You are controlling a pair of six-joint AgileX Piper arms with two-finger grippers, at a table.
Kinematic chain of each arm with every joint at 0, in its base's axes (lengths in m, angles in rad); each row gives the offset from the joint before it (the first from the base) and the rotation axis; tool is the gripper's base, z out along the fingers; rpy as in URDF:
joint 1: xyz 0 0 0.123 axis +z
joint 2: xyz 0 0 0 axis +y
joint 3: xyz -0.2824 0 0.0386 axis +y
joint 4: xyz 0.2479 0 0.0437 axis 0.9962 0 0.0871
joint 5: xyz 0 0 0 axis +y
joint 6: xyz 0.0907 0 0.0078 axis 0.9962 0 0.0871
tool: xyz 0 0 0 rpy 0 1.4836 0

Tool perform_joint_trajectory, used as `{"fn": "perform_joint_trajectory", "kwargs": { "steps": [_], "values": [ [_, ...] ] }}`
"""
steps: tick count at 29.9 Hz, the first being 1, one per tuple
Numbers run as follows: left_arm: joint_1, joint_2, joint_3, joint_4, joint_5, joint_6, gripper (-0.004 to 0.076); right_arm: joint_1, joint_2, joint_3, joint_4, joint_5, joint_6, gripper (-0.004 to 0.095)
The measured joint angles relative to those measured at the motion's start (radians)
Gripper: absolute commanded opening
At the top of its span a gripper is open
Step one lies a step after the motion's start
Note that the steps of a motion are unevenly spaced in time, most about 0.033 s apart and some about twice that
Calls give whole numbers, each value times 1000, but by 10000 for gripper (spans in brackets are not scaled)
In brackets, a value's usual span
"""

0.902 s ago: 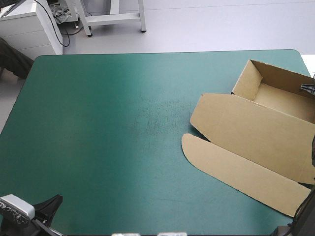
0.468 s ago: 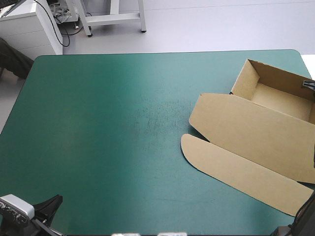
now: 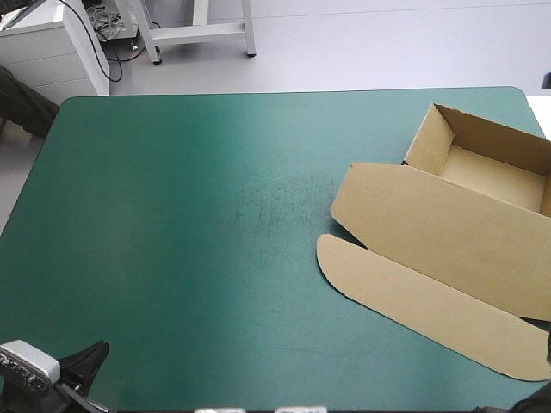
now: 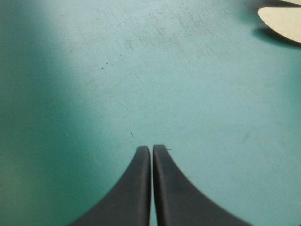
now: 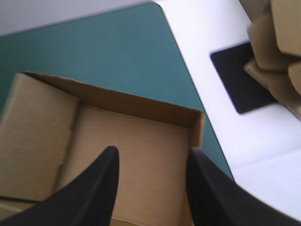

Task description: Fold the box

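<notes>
Hovering part open and empty, the right gripper (image 5: 153,151) hangs just above the open tray of the box (image 5: 136,136). The box sits by the right edge of the teal-green cover (image 3: 189,224), its lid (image 3: 439,228) and rounded flap (image 3: 413,301) lying flat as 2 panels. The left gripper (image 4: 151,148), pinched to 1 point and holding nothing, is well apart from the box, with only the flap's tip ahead of it. The board looks light, stiff and creased, and is likely to slide, so I'd take the lid by its free edge. Only the right wrist view shows a stack of more board (image 5: 275,42) beyond the box, and only the high view shows most of the lid.
</notes>
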Motion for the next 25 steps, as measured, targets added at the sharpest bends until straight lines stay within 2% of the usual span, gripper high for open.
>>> {"fn": "perform_joint_trajectory", "kwargs": {
  "steps": [4,7,10,15,17,25],
  "values": [
    [0,0,0,0,0,0,-8,127,-148,-1,42,1,-44,418],
    [0,0,0,0,0,0,-8,261,-253,-1,45,1,-55,374],
    [0,0,0,0,0,0,-8,391,-350,24,49,1,-56,271],
    [0,0,0,0,0,0,-8,568,-525,193,28,2,-60,27],
    [0,0,0,0,0,0,-8,601,-608,292,-11,2,-55,-14],
    [0,0,0,0,0,0,-8,618,-972,792,-225,-1,34,-13]
  ]
}}
